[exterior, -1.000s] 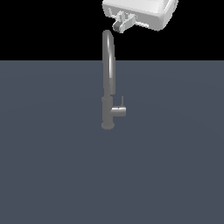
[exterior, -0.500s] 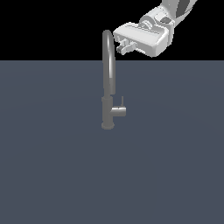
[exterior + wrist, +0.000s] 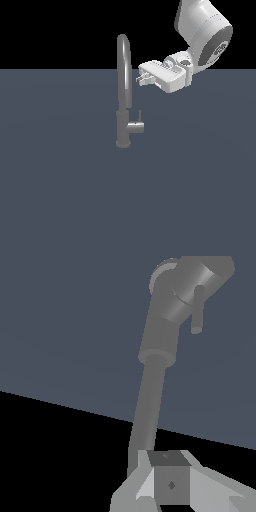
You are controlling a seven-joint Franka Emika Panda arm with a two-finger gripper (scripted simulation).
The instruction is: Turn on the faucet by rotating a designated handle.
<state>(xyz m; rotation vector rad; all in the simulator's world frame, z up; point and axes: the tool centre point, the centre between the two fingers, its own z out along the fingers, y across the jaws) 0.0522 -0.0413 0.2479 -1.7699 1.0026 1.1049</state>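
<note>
end effector (image 3: 142,77) just beside faucet (image 3: 123,95) spout, above handle (image 3: 135,127); can't tell if fingers apart.

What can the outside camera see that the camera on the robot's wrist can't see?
Only the exterior view shows the white arm and the faucet's arched spout top, with the gripper beside the spout, on the exterior view's right, above the handle. Only the wrist view shows the handle's round end close up, with its thin pin seen large. Both show the faucet's stem, thick base, the handle and the dark grey floor.
</note>
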